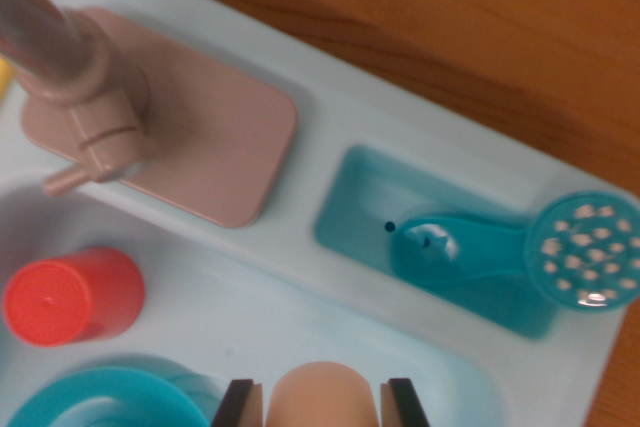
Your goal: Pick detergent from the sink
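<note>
Only a peach-coloured rounded top of the detergent [323, 397] shows, at the bottom edge of the wrist view, over the pale blue toy sink [330, 312]. My gripper [320, 403] is shut on it. One dark finger presses each side, and the fingertips [238, 403] are cut off by the frame edge. The rest of the detergent is hidden below the picture.
A red cup [75, 297] stands upside down in the basin at the wrist view's left, with a teal plate [100, 402] below it. A pink faucet [110, 107] stands on the sink's rim. A teal sprayer [540, 252] lies in a side compartment. Wooden table [480, 17] lies beyond.
</note>
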